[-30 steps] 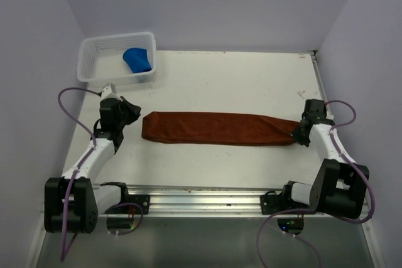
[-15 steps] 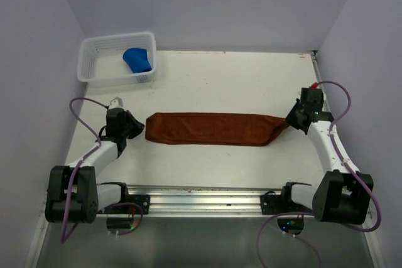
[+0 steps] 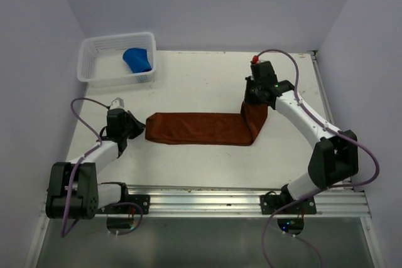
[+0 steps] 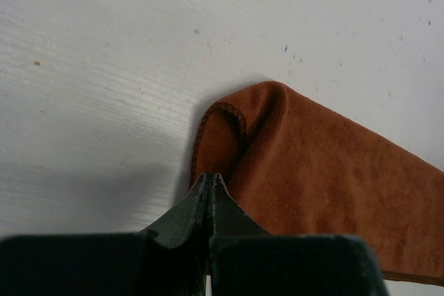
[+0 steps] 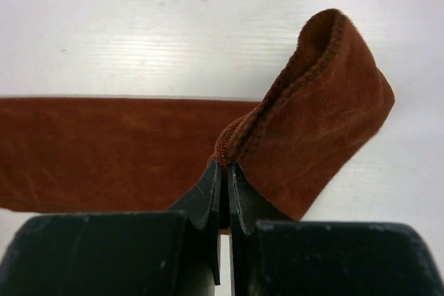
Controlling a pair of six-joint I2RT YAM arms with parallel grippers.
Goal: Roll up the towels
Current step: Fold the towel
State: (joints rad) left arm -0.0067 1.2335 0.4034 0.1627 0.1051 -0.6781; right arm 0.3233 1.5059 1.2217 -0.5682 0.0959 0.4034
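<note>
On the counter (image 3: pixel 207 80), a rust-brown towel (image 3: pixel 198 128) lies as a long narrow strip. The right end effector (image 5: pixel 223 170) is clamped on the hem at the strip's right end, holding it raised and curled back over the strip. The left end effector (image 4: pixel 209 181) is closed, its tips at the towel's left end; whether it pinches cloth is unclear. A blue towel (image 3: pixel 138 59) sits in a white basket (image 3: pixel 94 70). Rolling looks barely begun; next, the raised end likely needs tucking down and turning leftward.

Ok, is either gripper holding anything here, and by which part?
The right gripper pinches the rust-brown towel by the hem of its raised right end. The left gripper is shut at its left end; whether it grips is unclear.
</note>
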